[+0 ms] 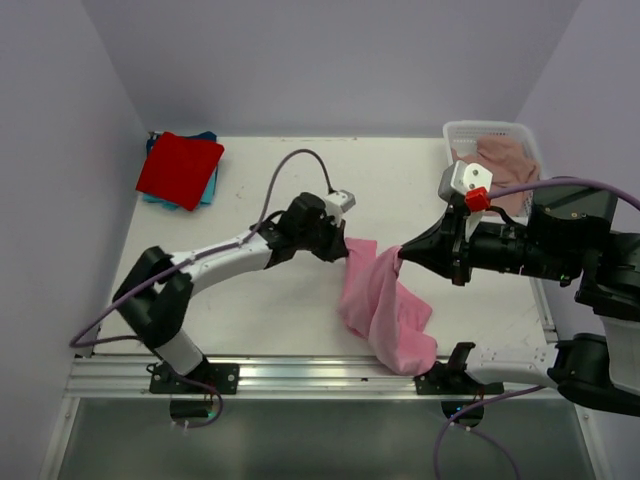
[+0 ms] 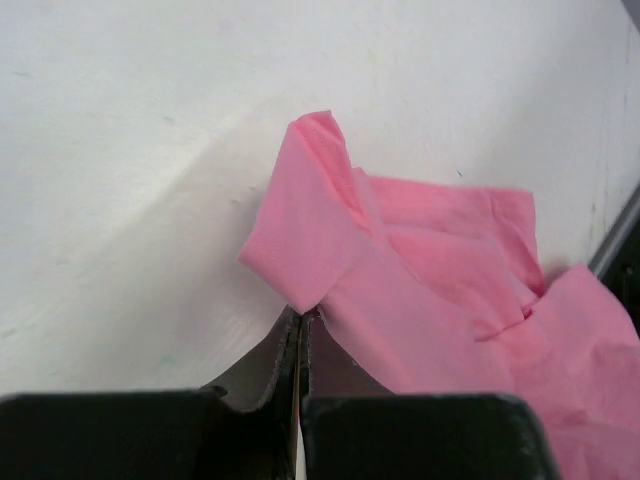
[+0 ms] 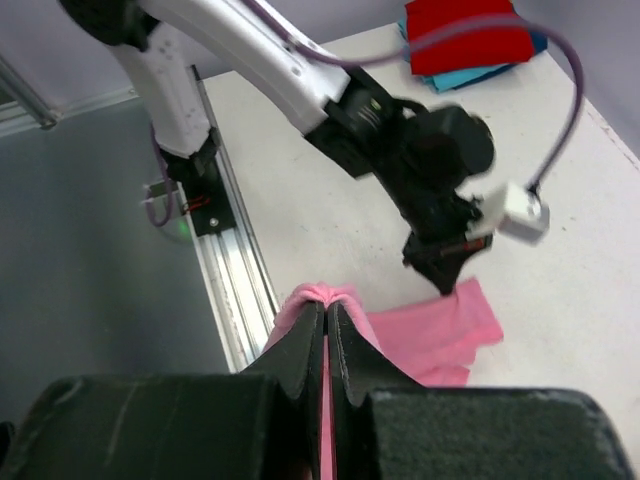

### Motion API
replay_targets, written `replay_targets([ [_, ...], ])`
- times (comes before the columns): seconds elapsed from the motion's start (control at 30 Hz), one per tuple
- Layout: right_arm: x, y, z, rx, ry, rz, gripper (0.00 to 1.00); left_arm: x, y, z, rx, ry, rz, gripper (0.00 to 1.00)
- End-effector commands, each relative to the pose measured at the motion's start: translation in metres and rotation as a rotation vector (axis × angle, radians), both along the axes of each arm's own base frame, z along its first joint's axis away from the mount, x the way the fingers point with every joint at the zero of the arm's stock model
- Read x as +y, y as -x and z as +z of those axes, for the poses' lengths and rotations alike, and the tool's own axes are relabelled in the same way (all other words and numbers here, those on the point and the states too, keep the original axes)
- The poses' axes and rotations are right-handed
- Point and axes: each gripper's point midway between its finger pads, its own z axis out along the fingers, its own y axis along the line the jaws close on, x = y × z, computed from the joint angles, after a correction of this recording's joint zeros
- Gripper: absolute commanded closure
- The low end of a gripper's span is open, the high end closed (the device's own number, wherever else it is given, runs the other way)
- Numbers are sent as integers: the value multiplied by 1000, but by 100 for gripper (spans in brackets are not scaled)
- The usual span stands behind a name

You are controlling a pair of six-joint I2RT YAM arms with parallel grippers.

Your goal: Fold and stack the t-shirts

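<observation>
Left arm: I had it stretched rightward over the table [image 1: 270, 310], left gripper [image 1: 341, 246] pinched shut on a corner of the bright pink t-shirt [image 1: 385, 305].
Right arm: reaching leftward, right gripper [image 1: 402, 255] clamped on a bunched fold.
Shirt: crumpled near table centre, trailing towards the near edge.

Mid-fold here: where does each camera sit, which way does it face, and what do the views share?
Top: above and behind the arms, looking down on the table; the left arm, right arm and pink t-shirt show.
Left wrist: looks down past its shut left gripper, pinching the shirt's edge.
Right wrist: faces left across the table over its shut right gripper, holding pink cloth; the left arm shows.
Shared: top and right wrist both show the red t-shirt.
</observation>
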Motion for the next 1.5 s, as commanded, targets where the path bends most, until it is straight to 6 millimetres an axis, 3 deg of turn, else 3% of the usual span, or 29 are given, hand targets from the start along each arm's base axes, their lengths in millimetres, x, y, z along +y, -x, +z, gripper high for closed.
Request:
replay_targets([
  [0.0,-11,-17,8,-56,-8,-106,100,67,-48,45,-163,-27,393,100],
  [0.03,-13,-21,7,-57,-2,-133,100,83,-51,63,-197,-1,446,100],
  [0.07,-15,-27,5,-62,8,-167,100,98,-47,56,-190,-27,483,100],
  [0.1,-17,-30,5,-65,12,-187,100,116,-52,60,-212,-39,554,100],
  [0.13,-18,-33,3,-65,19,-207,100,127,-49,77,-245,-14,589,100],
  [0.2,-24,-44,2,-82,32,-275,100,152,-44,76,-261,-45,667,100],
  [0.37,-34,-67,3,-105,41,-426,100,199,-27,99,-314,-55,826,100],
  [0.5,-55,-93,6,-133,53,-636,100,235,-10,125,-351,-25,965,100],
  [0.53,-69,-103,5,-146,75,-744,100,245,-2,140,-375,15,995,100],
  [0.6,-77,-115,1,-160,117,-846,100,258,7,146,-386,18,1023,100],
  [0.63,-80,-118,-2,-162,132,-884,100,260,12,153,-388,39,1026,100],
  [0.77,-69,-123,-16,-150,174,-870,100,246,28,122,-255,1,942,99],
  [0.8,-67,-124,-19,-149,182,-869,100,243,30,113,-228,-3,931,93],
  [0.83,-66,-125,-20,-151,186,-868,100,242,34,97,-197,-22,921,85],
  [0.87,-66,-125,-21,-151,194,-868,100,238,38,89,-161,-7,912,65],
  [0.93,-68,-125,-21,-156,196,-870,100,238,46,76,-127,5,911,49],
  [0.97,-69,-125,-21,-160,197,-878,100,237,49,74,-103,29,922,16],
  [1.0,-70,-126,-21,-163,199,-881,100,237,52,78,-104,60,924,4],
  [1.03,-72,-126,-18,-166,189,-886,100,238,54,77,-98,71,928,0],
  [1.17,-74,-126,-17,-176,191,-898,100,249,54,83,-130,113,992,0],
  [1.3,-78,-127,-17,-181,196,-916,100,255,47,60,-138,43,1026,0],
  [1.47,-91,-126,-11,-185,186,-973,100,219,48,29,-29,33,879,0],
])
